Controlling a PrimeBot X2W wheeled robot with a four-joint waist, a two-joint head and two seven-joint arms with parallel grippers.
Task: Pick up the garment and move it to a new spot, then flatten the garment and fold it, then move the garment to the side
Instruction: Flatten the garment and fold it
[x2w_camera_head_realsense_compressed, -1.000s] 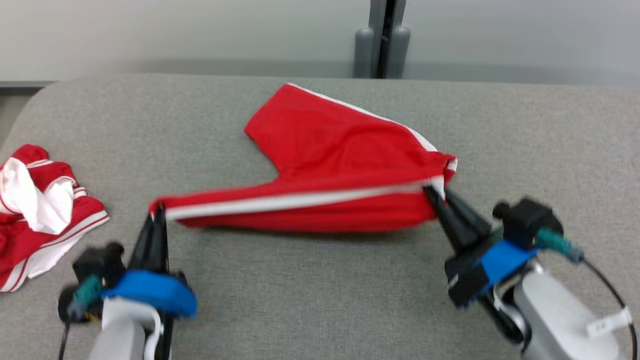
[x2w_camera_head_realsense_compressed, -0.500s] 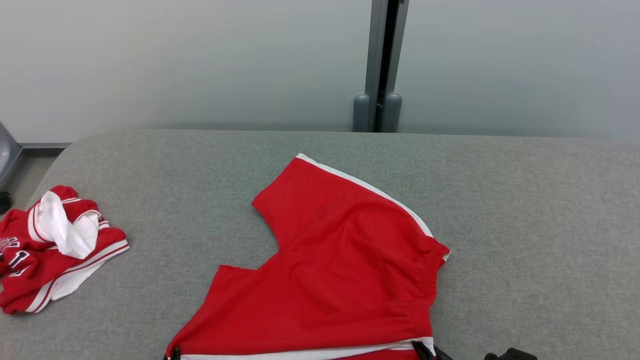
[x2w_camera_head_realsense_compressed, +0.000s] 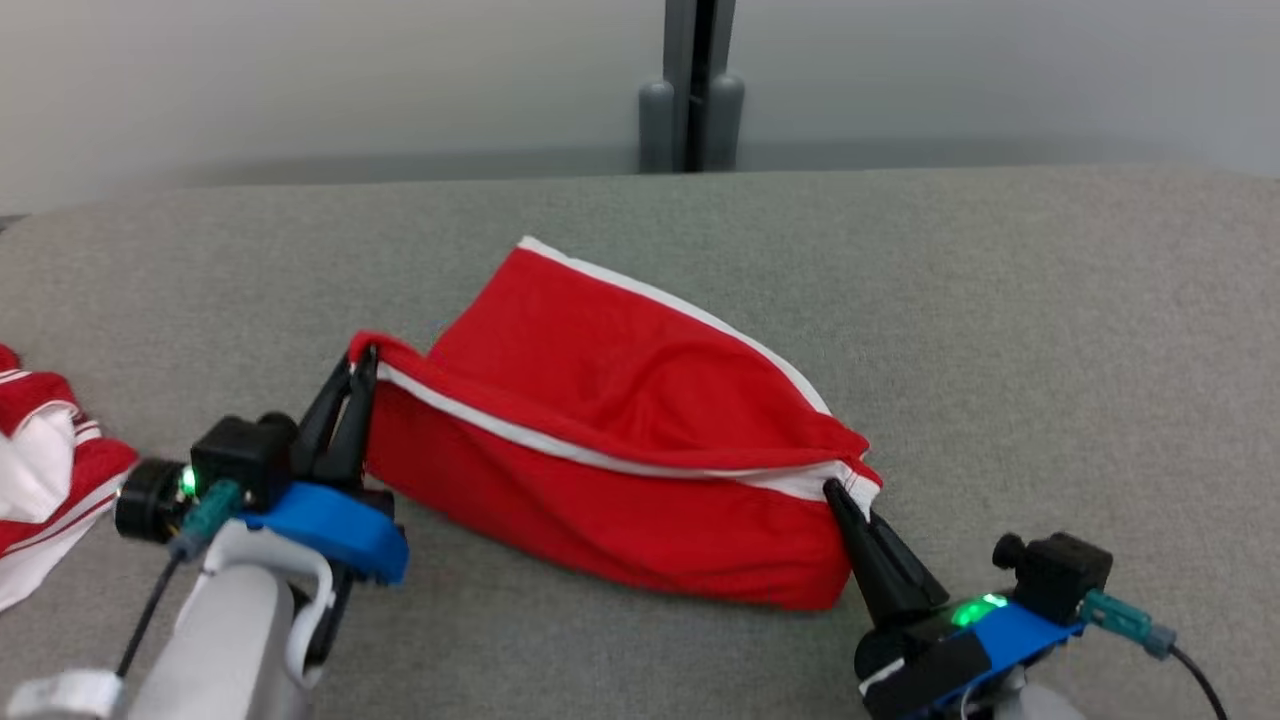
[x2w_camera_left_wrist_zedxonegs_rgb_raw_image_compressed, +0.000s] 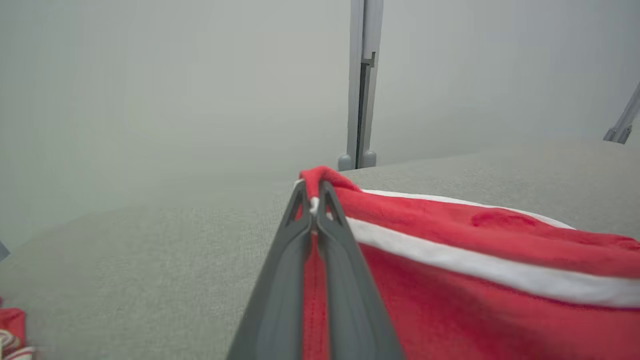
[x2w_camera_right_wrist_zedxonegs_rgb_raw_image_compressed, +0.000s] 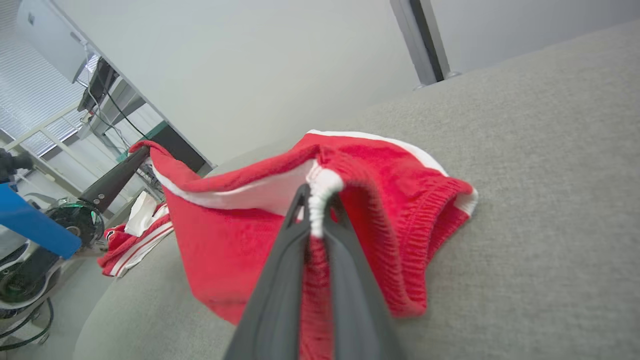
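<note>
gripping shorts (x2w_camera_head_realsense_compressed: 600, 400) with left claw (x2w_camera_head_realsense_compressed: 362, 362), right claw (x2w_camera_head_realsense_compressed: 832, 490)

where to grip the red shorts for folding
Take the red shorts by both ends of the white-striped edge: hem corner in the left end effector, waistband corner in the right end effector, as now. Come from the near side; that edge is straight and lifted, so a fold likely lands even.
</note>
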